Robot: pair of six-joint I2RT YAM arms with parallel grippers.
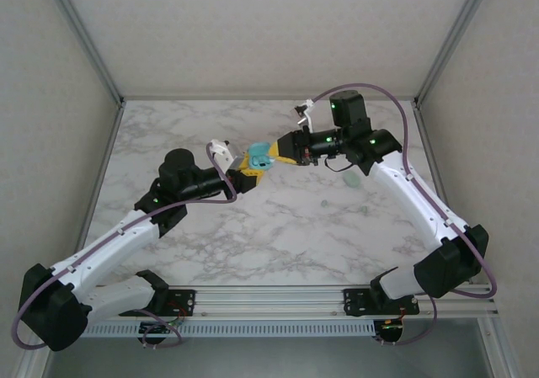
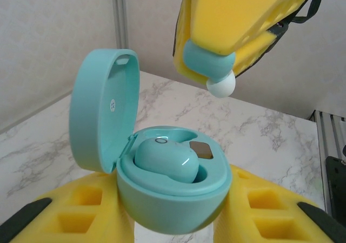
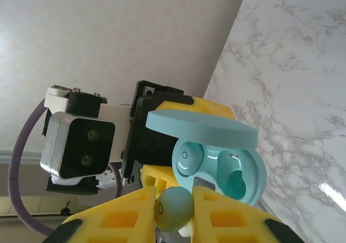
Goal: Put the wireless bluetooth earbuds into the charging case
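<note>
The turquoise charging case is held above the table with its lid swung open; my left gripper is shut on its lower shell. One teal earbud sits in the case's left socket. The other socket is bare. My right gripper is shut on a second earbud, which has a white tip. It hangs just above and beyond the open case, not touching it. In the top view the left gripper and right gripper meet at the case over mid-table.
A small pale mint piece lies on the marble table under the right arm. Grey walls and metal posts enclose the table on three sides. The left wrist camera faces the right gripper closely.
</note>
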